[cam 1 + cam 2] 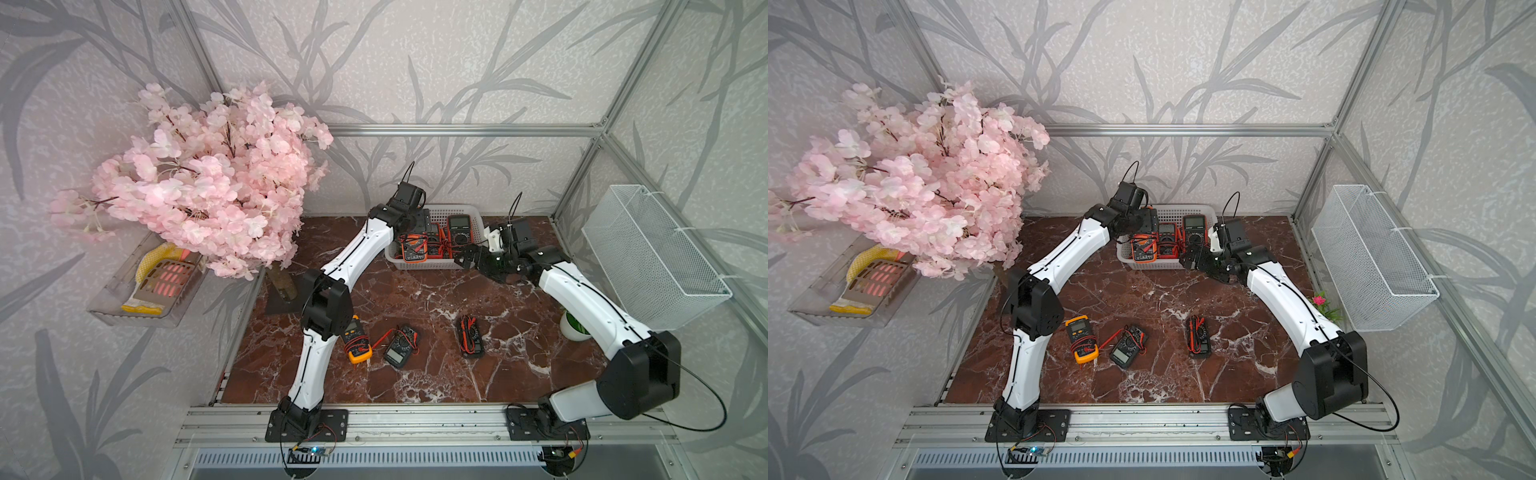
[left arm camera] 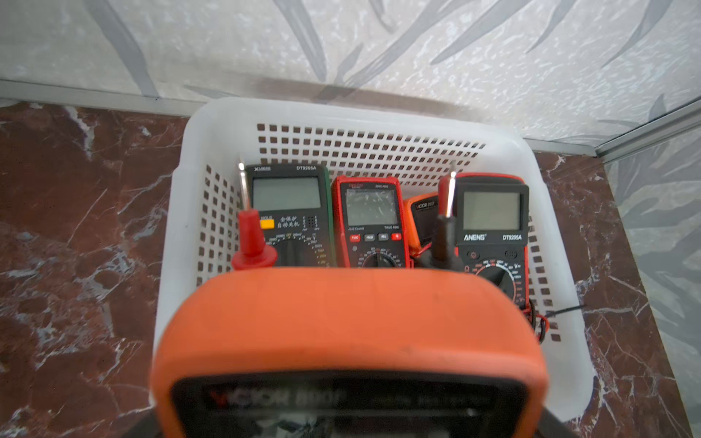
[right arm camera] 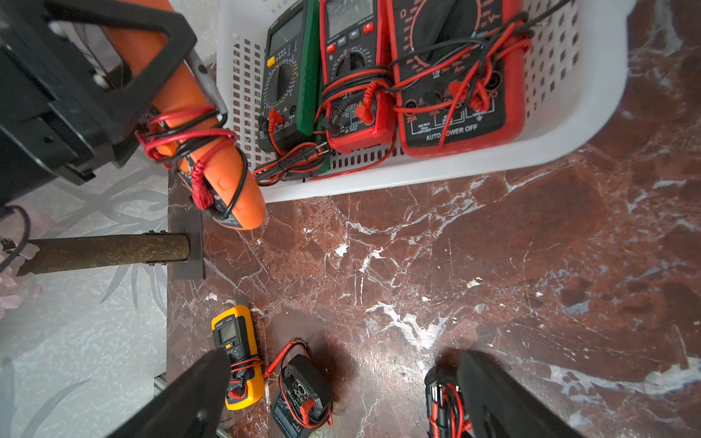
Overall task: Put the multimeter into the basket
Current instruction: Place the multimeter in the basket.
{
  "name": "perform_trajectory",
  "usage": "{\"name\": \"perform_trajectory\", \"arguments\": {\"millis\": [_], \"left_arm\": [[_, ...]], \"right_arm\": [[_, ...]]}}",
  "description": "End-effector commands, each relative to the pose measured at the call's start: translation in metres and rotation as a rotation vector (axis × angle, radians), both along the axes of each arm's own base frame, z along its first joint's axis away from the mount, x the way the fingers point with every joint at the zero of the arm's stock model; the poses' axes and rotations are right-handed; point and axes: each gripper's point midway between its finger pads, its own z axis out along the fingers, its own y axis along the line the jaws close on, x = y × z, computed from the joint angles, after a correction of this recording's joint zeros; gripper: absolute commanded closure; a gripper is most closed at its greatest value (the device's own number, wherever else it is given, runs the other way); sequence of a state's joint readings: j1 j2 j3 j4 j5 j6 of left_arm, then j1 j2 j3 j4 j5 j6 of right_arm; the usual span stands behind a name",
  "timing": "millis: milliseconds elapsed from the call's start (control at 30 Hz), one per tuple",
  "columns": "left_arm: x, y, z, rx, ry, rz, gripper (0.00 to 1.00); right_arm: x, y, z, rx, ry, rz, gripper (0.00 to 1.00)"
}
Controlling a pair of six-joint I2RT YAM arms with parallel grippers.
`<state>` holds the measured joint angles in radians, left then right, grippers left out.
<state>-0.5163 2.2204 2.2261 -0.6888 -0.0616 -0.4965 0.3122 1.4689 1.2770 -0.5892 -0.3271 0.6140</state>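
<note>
An orange multimeter (image 1: pixel 414 248) (image 2: pixel 349 333) wrapped in red and black leads hangs tilted over the front left part of the basket (image 1: pixel 440 266). My left gripper (image 1: pixel 410 237) is shut on it, and one of the fingers (image 3: pixel 206 85) shows clamped against its side. The low white perforated basket (image 2: pixel 341 113) (image 3: pixel 455 167) stands at the back wall and holds several multimeters, among them a green-edged one (image 2: pixel 290 212), a red one (image 2: pixel 370 223) and a large red and black one (image 2: pixel 493 227). My right gripper (image 1: pixel 465 259) (image 3: pixel 345 358) stands open and empty by the basket's front right corner.
On the marble table near the front lie a yellow multimeter (image 1: pixel 357 340) and two black ones (image 1: pixel 401 345) (image 1: pixel 471 336). A pink blossom tree (image 1: pixel 208 183) with its trunk (image 1: pixel 282 286) stands at the left. A white wire-mesh basket (image 1: pixel 652 257) hangs on the right wall above a small potted plant (image 1: pixel 573 326).
</note>
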Motion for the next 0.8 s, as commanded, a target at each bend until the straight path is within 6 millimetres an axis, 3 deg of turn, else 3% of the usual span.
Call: {"name": "perform_trajectory", "arguments": {"millis": [0, 367, 767], "left_arm": [[0.018, -0.008, 0.027, -0.023, -0.093, 0.005, 0.6], [0.058, -0.043, 0.027, -0.064, -0.225, 0.0, 0.57], [0.058, -0.074, -0.008, -0.003, -0.236, -0.044, 0.5]], "right_arm": [[-0.002, -0.005, 0.012, 0.002, -0.037, 0.0, 0.01], [-0.011, -0.025, 0.004, -0.021, -0.024, -0.035, 0.01], [-0.019, -0.039, -0.006, -0.03, -0.007, -0.063, 0.01]]}}
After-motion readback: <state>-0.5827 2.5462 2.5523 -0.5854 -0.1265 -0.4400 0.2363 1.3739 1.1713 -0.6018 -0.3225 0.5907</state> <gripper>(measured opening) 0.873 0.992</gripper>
